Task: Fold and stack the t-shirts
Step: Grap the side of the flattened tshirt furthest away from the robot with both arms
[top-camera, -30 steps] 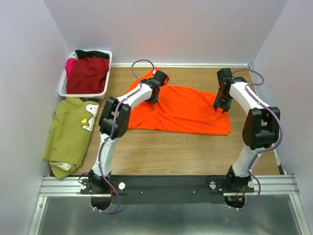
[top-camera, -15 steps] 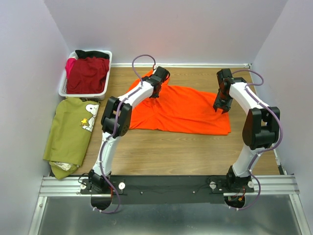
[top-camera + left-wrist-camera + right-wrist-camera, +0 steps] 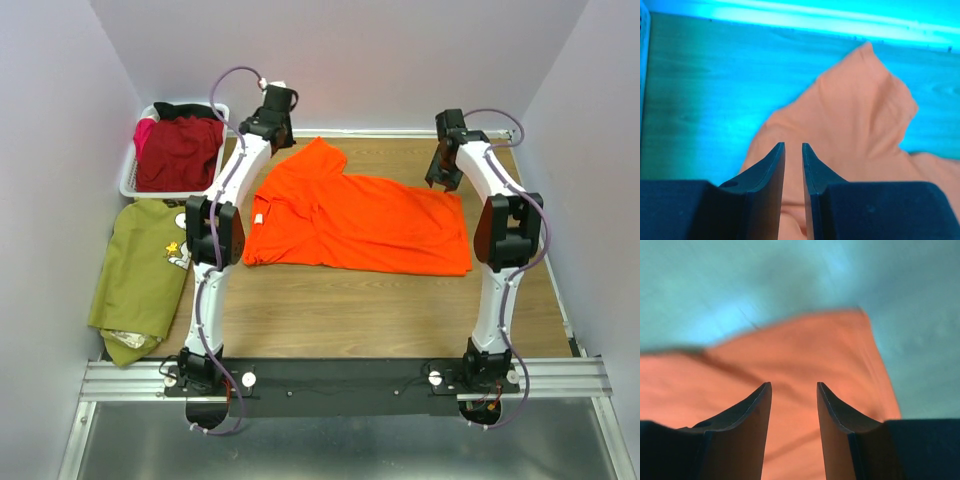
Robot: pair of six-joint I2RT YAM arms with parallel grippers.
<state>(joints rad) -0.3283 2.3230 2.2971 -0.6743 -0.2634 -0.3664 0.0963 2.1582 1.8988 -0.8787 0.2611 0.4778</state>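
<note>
The bright orange t-shirt [image 3: 370, 220] lies spread on the wooden table, its collar at the left and one sleeve pointing toward the back wall. It also shows in the left wrist view [image 3: 855, 125] and the right wrist view [image 3: 790, 355]. My left gripper [image 3: 271, 122] [image 3: 793, 145] is raised above the table's back left, off the sleeve, with its jaws a narrow gap apart and nothing between them. My right gripper [image 3: 441, 176] [image 3: 793, 384] hovers over the shirt's back right corner, open and empty. A dark red shirt [image 3: 178, 150] lies in the basket. An olive green shirt with a cartoon dog [image 3: 140, 270] lies folded at the left.
The white slatted basket [image 3: 127, 185] stands at the back left corner. The back wall runs just behind both grippers, and side walls close in left and right. Bare wood [image 3: 350, 310] shows in front of the orange shirt.
My left gripper has lifted off the orange shirt and swung back and left toward the wall. My right gripper has moved back off the shirt's right edge. The left sleeve now lies uncovered.
</note>
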